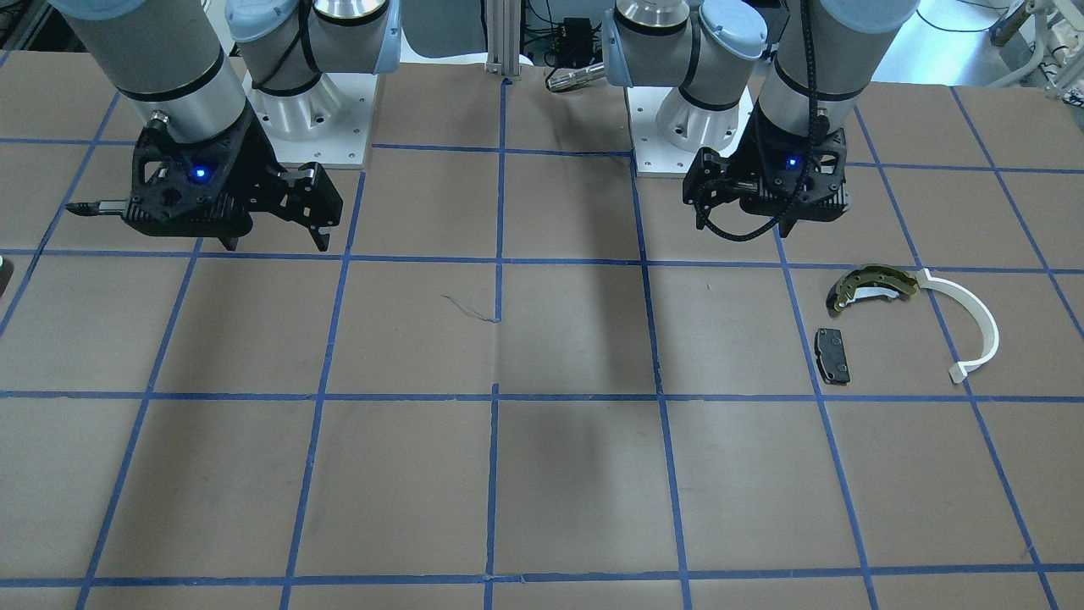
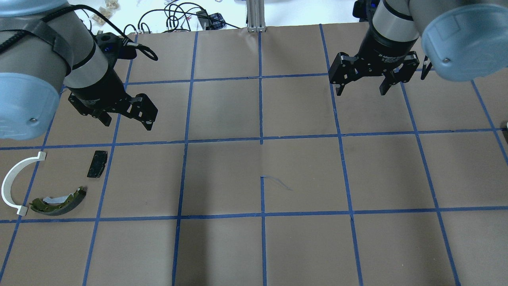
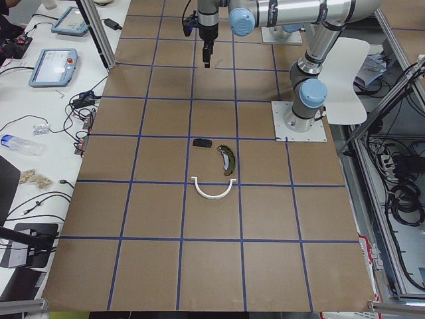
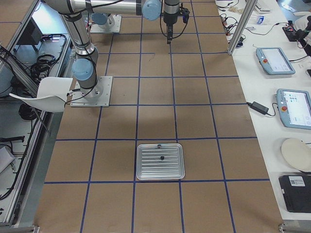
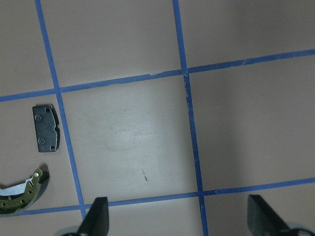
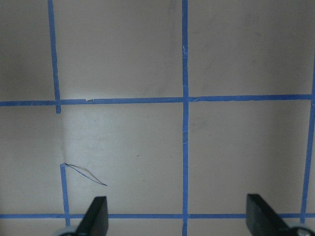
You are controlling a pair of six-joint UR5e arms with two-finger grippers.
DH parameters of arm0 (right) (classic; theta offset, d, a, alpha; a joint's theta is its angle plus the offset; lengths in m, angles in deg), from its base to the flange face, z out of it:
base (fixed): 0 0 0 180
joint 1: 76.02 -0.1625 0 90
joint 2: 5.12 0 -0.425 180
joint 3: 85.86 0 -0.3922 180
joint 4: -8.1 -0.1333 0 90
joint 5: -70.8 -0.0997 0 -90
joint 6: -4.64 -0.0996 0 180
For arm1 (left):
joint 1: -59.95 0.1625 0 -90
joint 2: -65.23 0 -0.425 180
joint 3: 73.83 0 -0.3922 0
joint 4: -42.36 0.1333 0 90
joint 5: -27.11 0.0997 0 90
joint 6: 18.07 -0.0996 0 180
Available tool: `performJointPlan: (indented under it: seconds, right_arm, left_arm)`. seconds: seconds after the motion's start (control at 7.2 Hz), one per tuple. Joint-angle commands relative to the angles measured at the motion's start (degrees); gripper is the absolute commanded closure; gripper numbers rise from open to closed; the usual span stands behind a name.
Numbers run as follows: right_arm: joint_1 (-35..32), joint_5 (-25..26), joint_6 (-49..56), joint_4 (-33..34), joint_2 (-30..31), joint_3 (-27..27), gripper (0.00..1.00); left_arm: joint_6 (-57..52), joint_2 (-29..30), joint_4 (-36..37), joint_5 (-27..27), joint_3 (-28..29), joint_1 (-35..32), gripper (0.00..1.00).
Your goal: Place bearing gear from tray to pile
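Note:
A ribbed metal tray (image 4: 144, 171) lies on the table beyond my right arm and shows whole only in the exterior right view. Two small dark parts (image 4: 162, 157) lie on it, too small to tell which is the bearing gear. The pile lies near my left arm: an olive-gold brake shoe (image 2: 59, 201), a white plastic arc (image 2: 12, 182) and a black pad (image 2: 97, 163). My left gripper (image 2: 127, 123) hangs open and empty above the table, just beyond the pad. My right gripper (image 2: 361, 93) hangs open and empty, far from the tray.
The table is brown with a blue tape grid. The two arm bases (image 1: 309, 127) (image 1: 694, 135) stand at the robot's edge. Side benches hold tablets (image 4: 275, 60) and cables. A white chair (image 4: 48, 92) stands behind the robot.

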Motion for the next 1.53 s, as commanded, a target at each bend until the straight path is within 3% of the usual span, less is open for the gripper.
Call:
performJointPlan:
  seconds: [0.0,0.28,0.56,0.69,0.83,0.97,1.11,1.39]
  right_arm:
    - [0.7,0.6,1.3,-0.1,0.4,-0.2,0.0]
    - [0.5,0.6,2.0,-0.8,1.1,0.2,0.0]
    - [0.5,8.5,2.7,-1.4,1.6,0.9,0.0]
    - [0.3,5.6,7.7,-4.0,1.6,0.7,0.0]
    - [0.6,0.0,5.2,-7.6,2.2,1.0,0.0]
    - [0.7,0.0,-0.1,-7.5,2.4,1.0,0.0]
    - [1.1,0.0,1.9,-7.4,2.4,1.0,0.0]
    - [9.6,0.0,14.2,-7.0,2.4,1.1,0.03]
  left_arm:
    - [0.1,0.1,0.0,-0.3,0.1,-0.1,0.0]
    - [0.0,0.6,0.1,0.0,0.1,-0.1,0.0]
    - [0.0,0.3,0.1,0.1,0.1,-0.1,0.0]
    - [0.0,0.7,0.1,0.0,0.1,-0.1,0.0]
    - [0.0,0.7,0.1,-0.1,0.1,-0.1,0.0]
    - [0.0,0.6,0.1,0.0,0.1,-0.1,0.0]
    - [0.0,0.7,0.1,-0.1,0.1,-0.1,0.0]
    - [0.0,0.7,0.2,0.0,0.2,-0.1,0.0]
